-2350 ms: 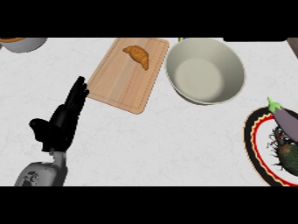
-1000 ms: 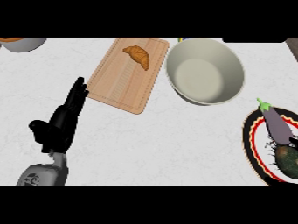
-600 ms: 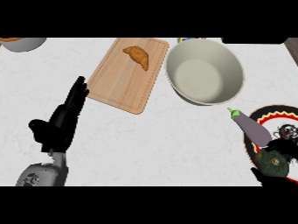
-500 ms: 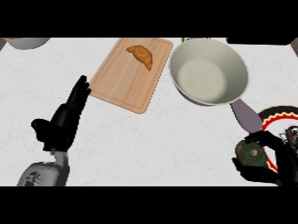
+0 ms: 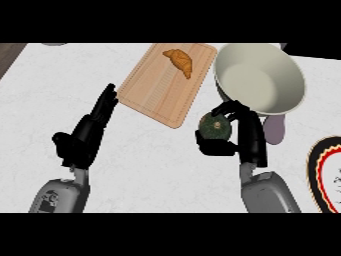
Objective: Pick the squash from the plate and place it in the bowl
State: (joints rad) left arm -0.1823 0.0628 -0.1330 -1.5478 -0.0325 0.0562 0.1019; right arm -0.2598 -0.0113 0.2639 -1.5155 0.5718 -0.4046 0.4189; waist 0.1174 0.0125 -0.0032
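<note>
Squash (image 5: 216, 128) is off the plate (image 5: 322, 167), right hand (image 5: 236, 131) curled around it just beside the bowl (image 5: 261, 82), so only the drop inside remains, while the left hand (image 5: 88, 134) rests open on the tabletop (image 5: 25, 100).

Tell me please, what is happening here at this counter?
The robot's right hand is curled round a dark green squash and holds it beside the rim of the pale bowl, not yet inside. The plate it belongs to shows at the right edge. An eggplant lies beside the bowl. The left hand rests open at the left. A croissant sits on the cutting board.
</note>
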